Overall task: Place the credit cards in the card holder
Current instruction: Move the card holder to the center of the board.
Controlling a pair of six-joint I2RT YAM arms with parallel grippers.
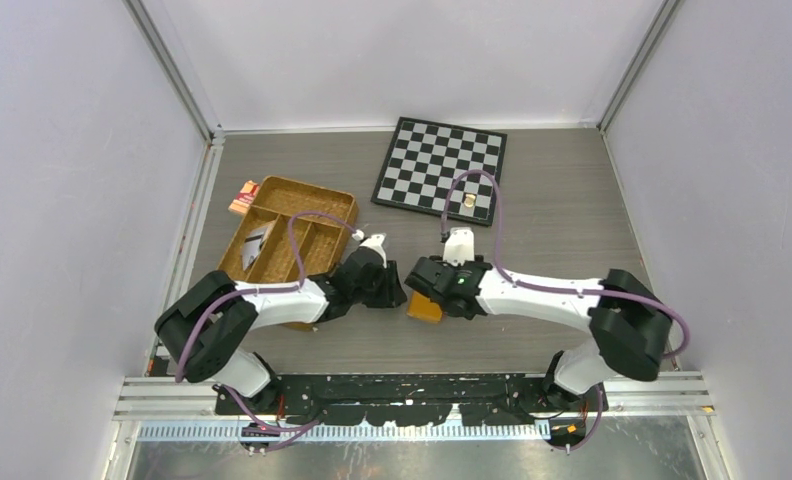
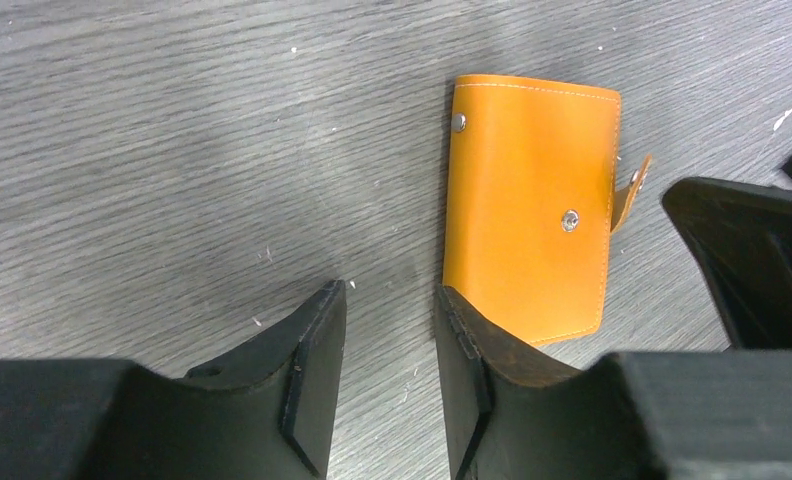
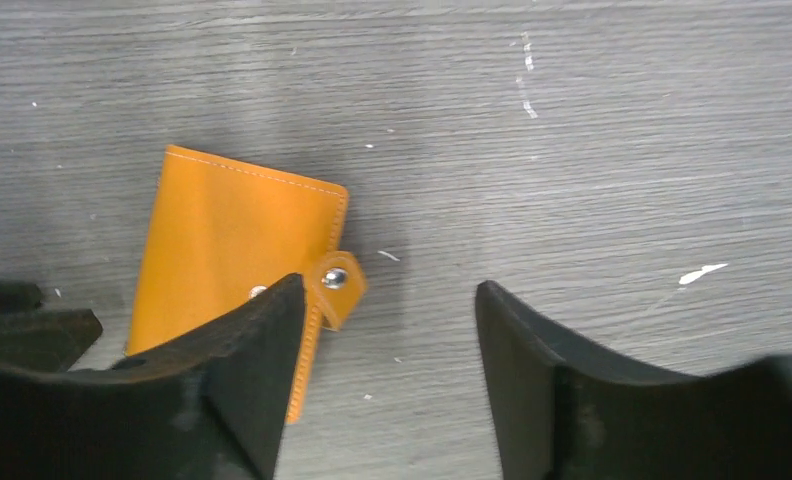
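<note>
The card holder (image 2: 532, 200) lies flat and folded shut on the grey wood-grain table (image 1: 562, 220), between the two grippers; in the left wrist view it sits just ahead of the left gripper (image 2: 392, 340) and to that gripper's right, with its long axis running straight away from the fingers; the folded spine is the long edge nearer the gap, with a small rivet (image 2: 459, 122) at its far corner; the opposite long edge carries the strap tab (image 2: 632, 188), which stands off the cover and is not pressed onto the snap stud (image 2: 570, 221); pale stitching follows the edges.

The left gripper's jaws stand a little apart with only bare table between them, pinching nothing; its right fingertip (image 2: 467, 340) overlaps the holder's near corner, and whether it touches cannot be told.

The right gripper (image 3: 387, 330) is spread wide and holds nothing; from its wrist the holder lies ahead and to the left of the gap, its long axis again pointing away and leaning slightly; the tab sits just beside the left fingertip (image 3: 272, 330), which covers the holder's near edge.

Beyond the left gripper is a woven tray (image 1: 302, 190), and past it a red-and-tan packet (image 1: 243, 197) whose print is too small to read; beyond the right gripper lies a chessboard (image 1: 442, 165).
</note>
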